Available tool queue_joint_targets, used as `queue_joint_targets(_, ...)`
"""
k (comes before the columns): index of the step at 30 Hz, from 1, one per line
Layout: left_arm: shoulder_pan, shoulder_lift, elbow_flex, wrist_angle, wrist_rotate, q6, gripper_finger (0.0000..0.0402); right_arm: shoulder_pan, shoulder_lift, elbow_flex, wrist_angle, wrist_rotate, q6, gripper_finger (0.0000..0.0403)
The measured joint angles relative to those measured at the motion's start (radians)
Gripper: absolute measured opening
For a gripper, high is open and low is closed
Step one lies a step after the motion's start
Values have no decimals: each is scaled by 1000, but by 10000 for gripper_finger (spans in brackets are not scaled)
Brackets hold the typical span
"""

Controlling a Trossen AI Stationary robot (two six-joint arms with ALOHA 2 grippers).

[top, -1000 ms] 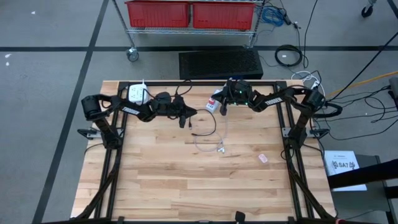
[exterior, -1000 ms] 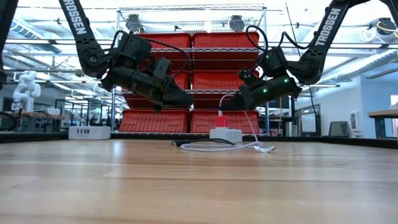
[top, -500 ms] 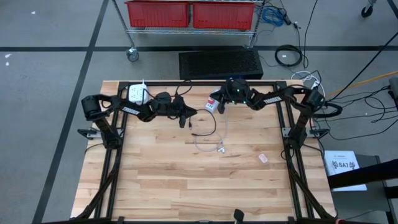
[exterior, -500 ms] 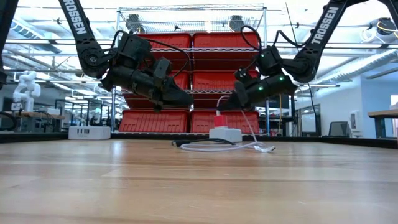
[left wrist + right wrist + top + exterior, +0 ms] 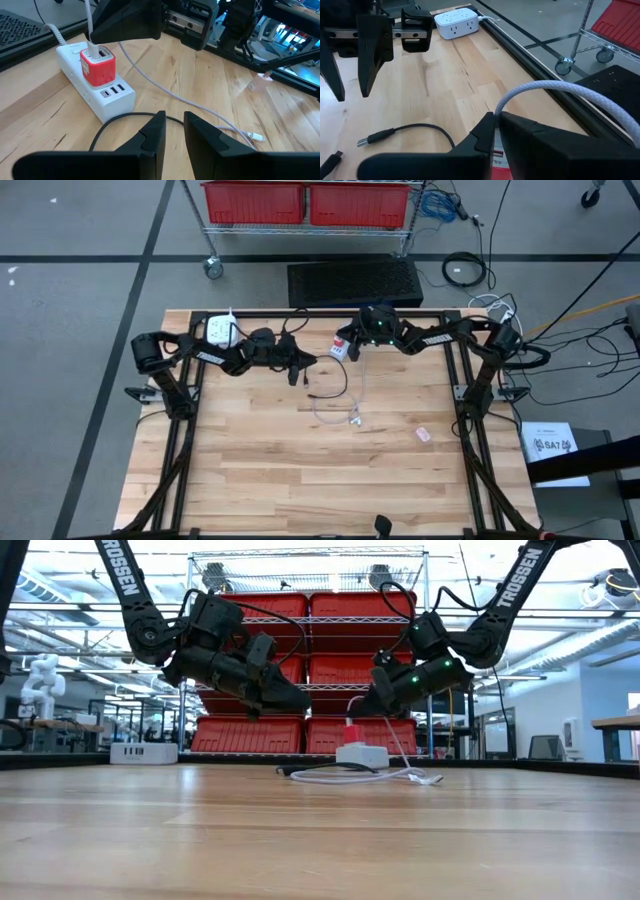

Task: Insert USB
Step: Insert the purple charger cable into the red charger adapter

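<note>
White braided USB cable [image 5: 358, 392] is lying near the worktop [image 5: 300, 470] middle, one end plugged into a red charger [image 5: 98, 67] sitting in a white power strip [image 5: 107, 95] by the far edge; a black cable [image 5: 400, 132] is trailing beside it. Right gripper [image 5: 378, 705] is hovering over the charger, fingers nearly together, clamping nothing visible. Left gripper [image 5: 172, 132] is hanging nearby, fingers slightly apart, empty. Red bins [image 5: 365, 730] are sitting on a wire rack [image 5: 310, 225] behind the table, contents not showing.

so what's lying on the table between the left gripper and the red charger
In the left wrist view, only bare wood and a loop of black cable lie between the left gripper and the red charger.
</note>
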Motion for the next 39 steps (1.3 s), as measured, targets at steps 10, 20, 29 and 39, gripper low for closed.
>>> queue_joint_targets(10,0,0,0,0,0,-3,75,-1,-1,0,-7,-7,29,72)
queue_joint_targets(20,0,0,0,3,0,-7,75,-2,-7,-2,-28,25,36,87)
queue_joint_targets(29,0,0,0,3,0,-7,75,-2,-20,-2,-47,23,52,94)
queue_joint_targets(39,0,0,0,3,0,-6,75,-2,-112,-4,-189,55,53,163)
